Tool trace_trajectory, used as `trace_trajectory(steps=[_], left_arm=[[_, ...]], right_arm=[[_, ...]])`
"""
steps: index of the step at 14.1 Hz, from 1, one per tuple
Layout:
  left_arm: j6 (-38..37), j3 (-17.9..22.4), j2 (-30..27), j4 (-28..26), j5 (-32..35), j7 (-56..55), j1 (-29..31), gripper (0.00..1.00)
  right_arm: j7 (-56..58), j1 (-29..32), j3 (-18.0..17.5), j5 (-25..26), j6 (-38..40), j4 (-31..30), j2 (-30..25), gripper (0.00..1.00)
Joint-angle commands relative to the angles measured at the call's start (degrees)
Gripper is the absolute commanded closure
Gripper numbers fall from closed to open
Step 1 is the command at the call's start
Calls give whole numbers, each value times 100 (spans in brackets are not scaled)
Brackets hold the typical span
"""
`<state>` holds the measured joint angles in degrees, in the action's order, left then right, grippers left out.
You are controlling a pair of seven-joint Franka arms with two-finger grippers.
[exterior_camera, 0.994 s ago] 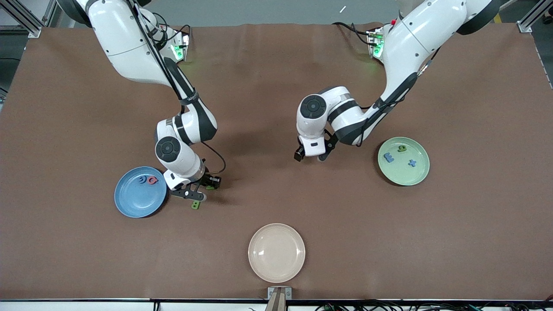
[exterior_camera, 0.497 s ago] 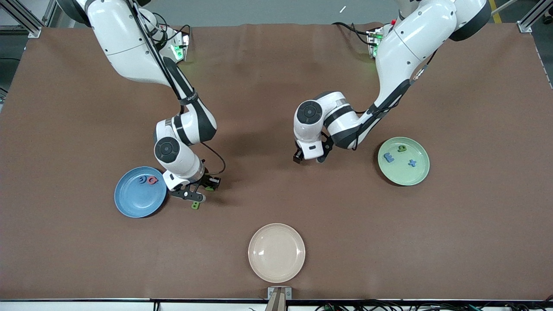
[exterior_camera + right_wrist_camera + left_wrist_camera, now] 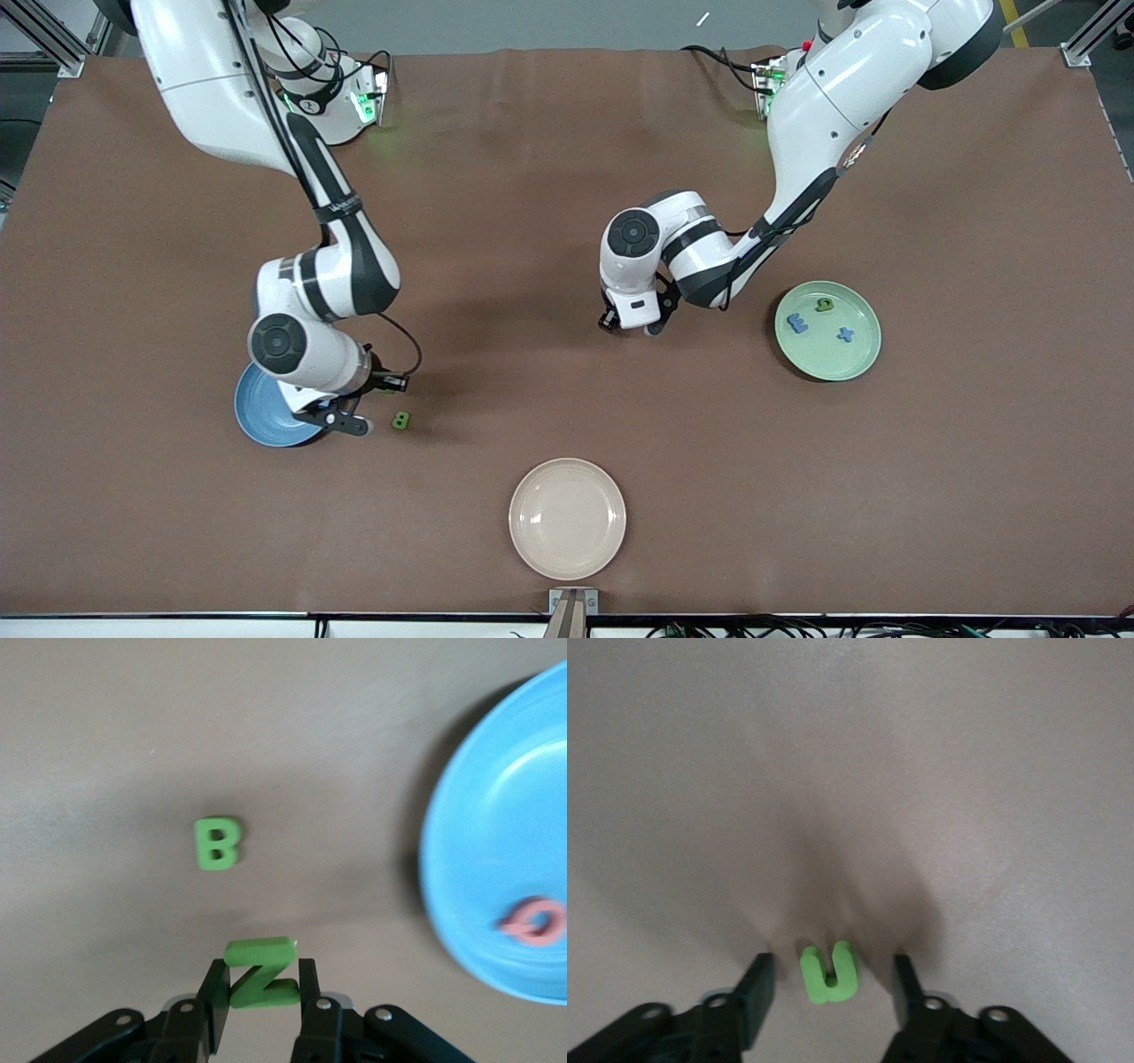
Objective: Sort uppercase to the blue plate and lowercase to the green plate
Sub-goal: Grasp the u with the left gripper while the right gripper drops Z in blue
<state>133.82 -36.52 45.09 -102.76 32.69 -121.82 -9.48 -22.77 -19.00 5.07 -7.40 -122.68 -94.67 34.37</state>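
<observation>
The right tool [image 3: 257, 988], over the desk [image 3: 567, 177] beside the round blue plate [image 3: 496, 859], pinches the light, squashy green foam N [image 3: 260, 971] by its edges, while the left tool [image 3: 833, 997], jaws partly open, straddles the small green foam u [image 3: 829, 972].

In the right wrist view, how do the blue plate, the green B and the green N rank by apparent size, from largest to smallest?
1. blue plate, by far the largest, although partly cut off.
2. green N, and 3. green B, which looks smaller. The N is held in the right hand, closer to the camera, so it looks larger.
</observation>
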Motion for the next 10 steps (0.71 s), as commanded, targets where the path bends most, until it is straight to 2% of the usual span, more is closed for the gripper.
trace_trajectory(steps=[1,3,4,8,10], left_arm=[[4,40,88,72,-70,-70,-72,60],[4,40,70,72,-52,-52,-63,75],[4,40,70,63,-26,18,-28,78],[-5,40,-35,54,-52,412,60,84],[-75,-47,-271,-16,-87,816,330,85]], right_arm=[[701,379,29,81,200,-60,-185,100],[967,712,73,99,130,-78,-115,100],[985,801,73,116,139,-86,-106,99],[915,854,73,116,113,-139,69,99],[898,837,65,99,-149,-287,140,99]])
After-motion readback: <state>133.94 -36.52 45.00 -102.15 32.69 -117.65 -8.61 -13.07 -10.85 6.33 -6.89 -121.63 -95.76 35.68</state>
